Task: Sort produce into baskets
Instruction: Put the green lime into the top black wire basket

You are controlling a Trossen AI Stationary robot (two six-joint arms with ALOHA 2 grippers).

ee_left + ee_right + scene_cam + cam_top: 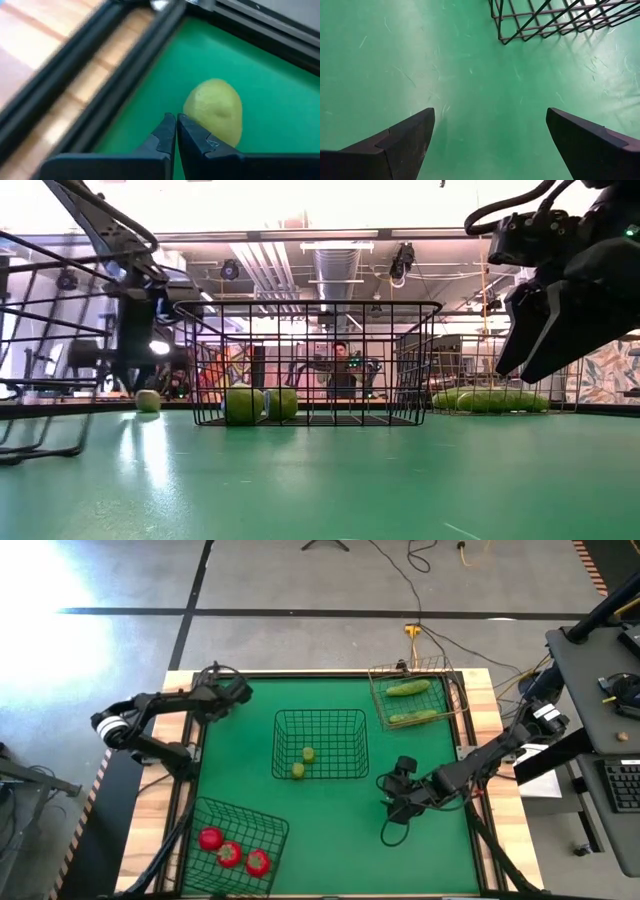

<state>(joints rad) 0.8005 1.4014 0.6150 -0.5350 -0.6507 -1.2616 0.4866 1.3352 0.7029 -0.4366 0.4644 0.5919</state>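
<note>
Fingers of the left gripper (175,125) pressed together, empty, tips just beside the last loose yellow-green fruit (215,110) lying on the green mat (330,830) near its far left corner. Right gripper (490,125) spread wide, holding nothing, hovering over bare mat near the middle basket (320,743). That basket holds two yellow-green fruits (303,762); the near dark basket (238,843) holds three tomatoes (231,852); the tan basket (418,695) holds both cucumbers (410,702). Judgement: sorting nearly complete; one fruit left to move to the middle basket.
</note>
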